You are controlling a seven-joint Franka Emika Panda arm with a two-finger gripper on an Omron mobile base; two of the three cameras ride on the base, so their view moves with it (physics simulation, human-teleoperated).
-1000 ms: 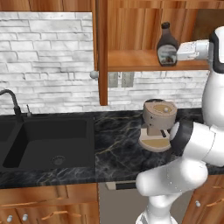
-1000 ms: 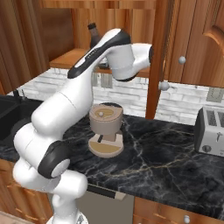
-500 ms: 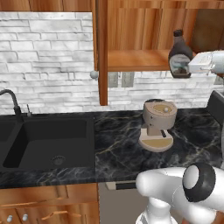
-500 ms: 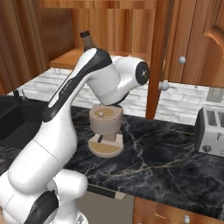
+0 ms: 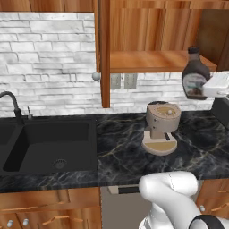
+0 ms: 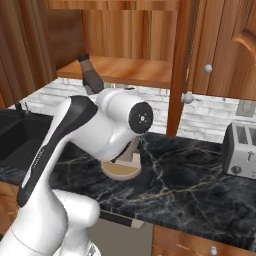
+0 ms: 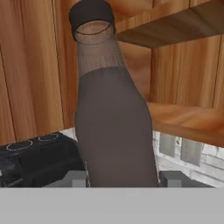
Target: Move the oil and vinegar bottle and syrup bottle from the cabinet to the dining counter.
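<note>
Hand view: the gripper [image 7: 124, 178] is clamped on the squat dark-brown syrup bottle with black cap [image 7: 113, 122], which stands upright between its fingers [image 7: 174, 178], held in the air. Behind the gripper, the reddish-brown wooden wall cabinet [image 5: 156, 60] shows a bare shelf. Below it sits a tan coffee machine [image 5: 162, 127] on black marble.

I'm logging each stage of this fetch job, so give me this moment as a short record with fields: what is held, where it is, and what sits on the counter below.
held item: syrup bottle, upright, dark cap on
gripper: gripper, jaws closed on the syrup bottle's lower body
bottle position: in the air in front of the cabinet, by the front edge of its shelf
below: coffee machine on the black marble counter
also on counter: sink, toaster
</note>
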